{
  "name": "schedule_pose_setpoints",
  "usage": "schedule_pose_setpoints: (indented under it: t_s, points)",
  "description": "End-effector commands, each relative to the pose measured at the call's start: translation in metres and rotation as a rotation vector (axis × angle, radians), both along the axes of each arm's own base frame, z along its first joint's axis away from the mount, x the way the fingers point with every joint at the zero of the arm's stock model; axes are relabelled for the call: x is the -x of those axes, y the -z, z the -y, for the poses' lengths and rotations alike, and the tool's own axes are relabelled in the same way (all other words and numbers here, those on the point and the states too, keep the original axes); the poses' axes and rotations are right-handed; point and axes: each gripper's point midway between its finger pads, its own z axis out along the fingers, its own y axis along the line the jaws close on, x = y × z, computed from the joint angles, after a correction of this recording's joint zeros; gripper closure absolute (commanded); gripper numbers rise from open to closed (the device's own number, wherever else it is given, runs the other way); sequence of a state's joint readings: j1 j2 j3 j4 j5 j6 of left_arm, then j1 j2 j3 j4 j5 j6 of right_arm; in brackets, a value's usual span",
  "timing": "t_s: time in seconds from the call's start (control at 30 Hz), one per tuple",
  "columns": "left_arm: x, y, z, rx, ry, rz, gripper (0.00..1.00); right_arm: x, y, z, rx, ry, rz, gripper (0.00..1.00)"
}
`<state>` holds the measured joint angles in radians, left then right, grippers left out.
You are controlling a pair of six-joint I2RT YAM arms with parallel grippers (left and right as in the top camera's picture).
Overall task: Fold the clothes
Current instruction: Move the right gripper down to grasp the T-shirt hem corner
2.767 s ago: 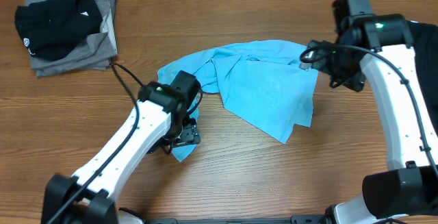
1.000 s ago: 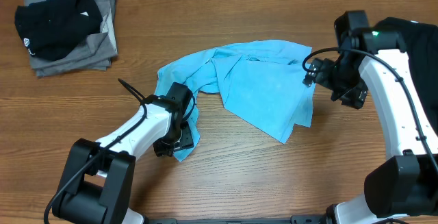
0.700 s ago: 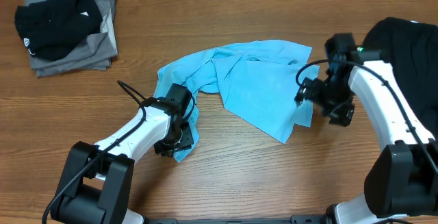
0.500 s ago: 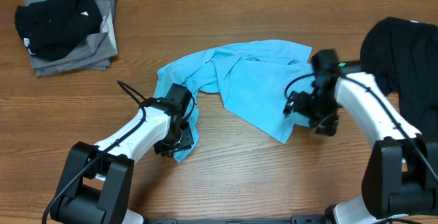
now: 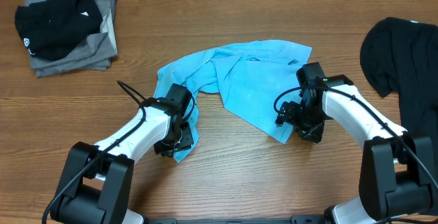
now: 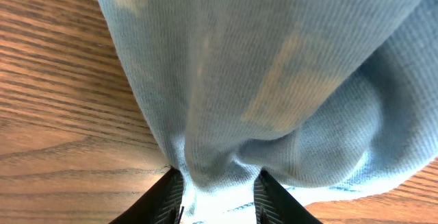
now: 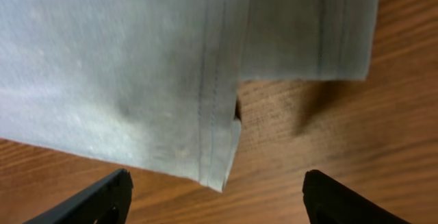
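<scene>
Light-blue ribbed knit, the T-shirt (image 5: pixel 256 80) lies crumpled on the wood-grain bench (image 5: pixel 226 176). Its long axis runs from the left jaws across to the right jaws. The left jaws stand part open around a bunched fold of it. The right jaws stand wide apart, with a stitched hem corner (image 7: pixel 215 155) lying flat between them, ungripped.

Spread shirt (image 5: pixel 260 87) at centre, folded pile (image 5: pixel 68 29) far left, second shirt (image 5: pixel 400 53) far right
</scene>
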<state>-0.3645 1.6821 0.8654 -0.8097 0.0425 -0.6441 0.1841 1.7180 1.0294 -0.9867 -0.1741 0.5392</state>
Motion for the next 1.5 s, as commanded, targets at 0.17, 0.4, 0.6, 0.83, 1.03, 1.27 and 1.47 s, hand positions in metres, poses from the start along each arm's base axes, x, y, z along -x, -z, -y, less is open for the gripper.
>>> schedule_pose_setpoints:
  t_s: [0.17,0.4,0.6,0.83,1.03,1.27,1.47]
  points:
    - [0.031,0.025,-0.012,-0.041,0.004,-0.118,0.63,0.014,0.020,0.004,0.021,0.035,-0.015,0.18]
    - [0.031,0.025,-0.012,-0.041,0.004,-0.118,0.62,0.015,0.021,0.004,0.022,0.054,-0.016,0.27]
    - [0.030,0.025,-0.012,-0.039,0.003,-0.115,0.62,0.017,0.029,0.001,0.022,0.067,-0.006,0.32]
    - [0.030,0.025,-0.012,-0.039,0.003,-0.115,0.62,0.022,0.035,-0.001,0.087,0.055,0.002,0.34]
    - [0.031,0.025,-0.011,-0.035,0.003,-0.117,0.61,0.026,0.036,-0.005,0.164,0.030,0.016,0.33]
    - [0.031,0.025,-0.011,-0.031,0.003,-0.118,0.67,0.027,0.036,-0.004,0.169,0.037,0.015,0.57]
    - [0.031,0.024,-0.009,-0.020,0.002,-0.123,0.96,0.026,0.036,-0.004,0.171,0.060,0.013,0.96]
